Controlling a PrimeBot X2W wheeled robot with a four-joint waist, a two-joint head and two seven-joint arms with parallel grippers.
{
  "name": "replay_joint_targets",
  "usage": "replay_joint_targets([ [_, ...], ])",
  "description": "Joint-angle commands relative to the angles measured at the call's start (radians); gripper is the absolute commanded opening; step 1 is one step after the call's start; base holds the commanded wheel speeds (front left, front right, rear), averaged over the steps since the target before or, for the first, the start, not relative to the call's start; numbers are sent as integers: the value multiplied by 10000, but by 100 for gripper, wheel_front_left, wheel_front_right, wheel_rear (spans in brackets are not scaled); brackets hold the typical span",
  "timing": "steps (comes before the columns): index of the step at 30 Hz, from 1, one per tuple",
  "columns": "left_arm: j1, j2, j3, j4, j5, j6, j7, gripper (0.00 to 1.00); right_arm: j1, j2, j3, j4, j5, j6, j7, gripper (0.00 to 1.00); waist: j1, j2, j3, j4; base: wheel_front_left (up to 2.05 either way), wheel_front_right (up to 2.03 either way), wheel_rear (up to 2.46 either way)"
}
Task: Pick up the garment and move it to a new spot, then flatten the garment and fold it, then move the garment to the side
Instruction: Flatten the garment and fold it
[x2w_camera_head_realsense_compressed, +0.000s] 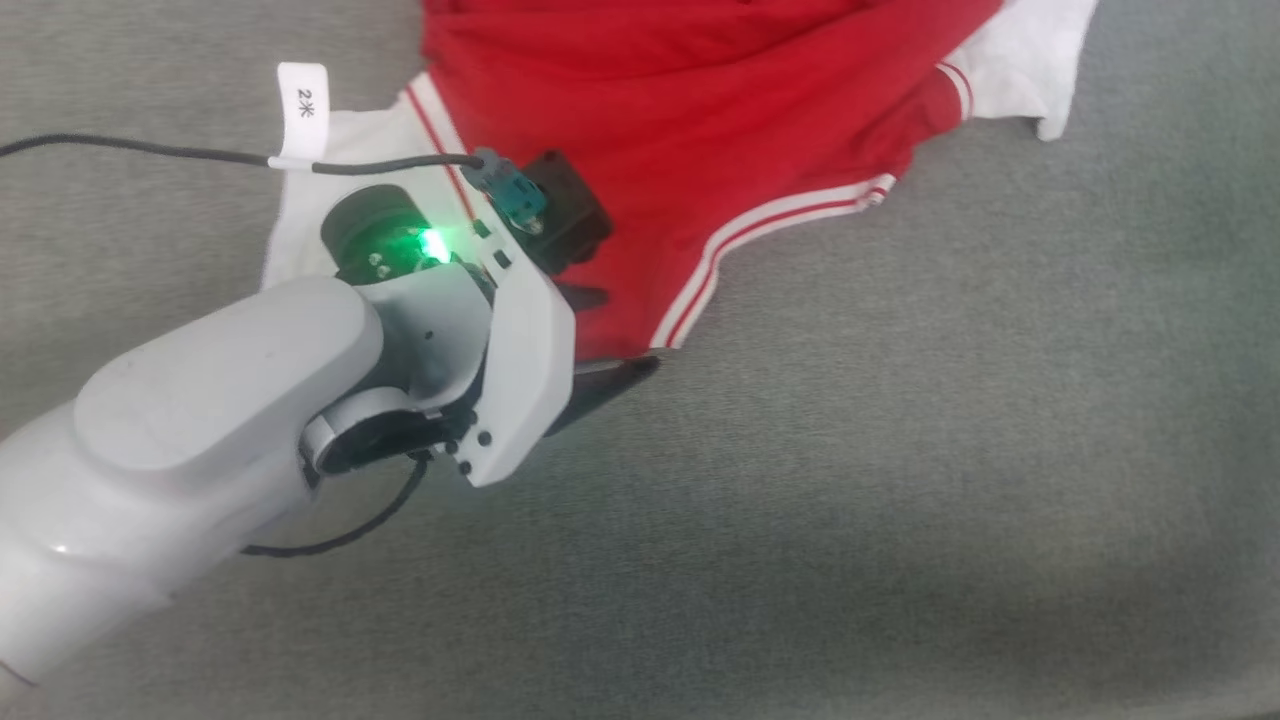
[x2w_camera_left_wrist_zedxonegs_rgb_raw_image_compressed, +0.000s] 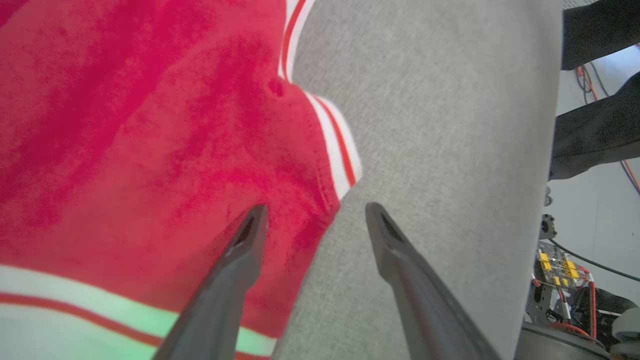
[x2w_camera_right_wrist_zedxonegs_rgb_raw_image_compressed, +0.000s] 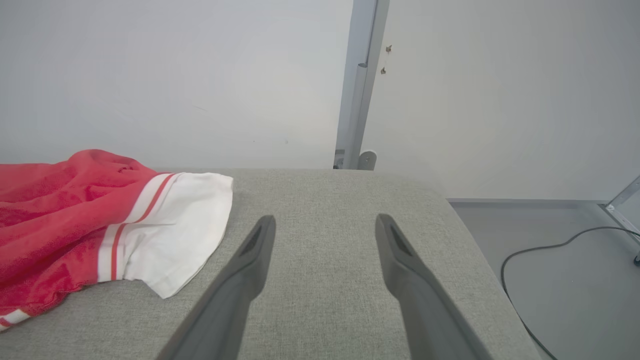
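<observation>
Left claw (x2w_camera_left_wrist_zedxonegs_rgb_raw_image_compressed: 315, 212), released, straddled the red jersey (x2w_camera_left_wrist_zedxonegs_rgb_raw_image_compressed: 125, 125) at its hem — a shallow pinch looked likely to slip off.

I can read one label: a small white tag (x2w_camera_head_realsense_compressed: 302, 110) folded round the dark cable (x2w_camera_head_realsense_compressed: 130, 148) that runs to my left wrist. It sits at the far left of the scene, just beside the white sleeve of the garment (x2w_camera_head_realsense_compressed: 700, 120). Its dark print says "2米", with the 2 farther off and the 米 nearer.
</observation>
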Motion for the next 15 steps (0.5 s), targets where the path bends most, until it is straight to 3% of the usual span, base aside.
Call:
replay_joint_targets([
  [1, -158, -29, -139, 421, -147, -19, 56, 100, 83, 165, -37, -151, 32, 1, 4, 100, 0, 0, 281, -347, 0, 0, 0],
  [6, -38, -64, -360, 1080, -280, -16, 178, 100, 171, 453, -141, -394, 40, 1, 36, 100, 0, 0, 400, -559, 0, 0, 0],
  [7, -11, -52, -378, 1148, -257, -13, 132, 57, 203, 471, -171, -436, 24, 1, 46, 100, 0, 0, 407, -569, 0, 0, 0],
  [8, -11, -52, -378, 1148, -257, -13, 132, 57, 203, 471, -171, -436, 24, 1, 46, 100, 0, 0, 407, -569, 0, 0, 0],
  [10, 84, -25, -401, 1239, -190, 4, 74, 0, 254, 521, -228, -475, -16, 1, 53, 100, 0, 0, 387, -561, 0, 0, 0],
  [15, 471, 240, -395, 483, -249, -20, 19, 0, 395, 517, -344, -592, -64, 1, 138, 100, 0, 0, 236, -436, 0, 0, 0],
])
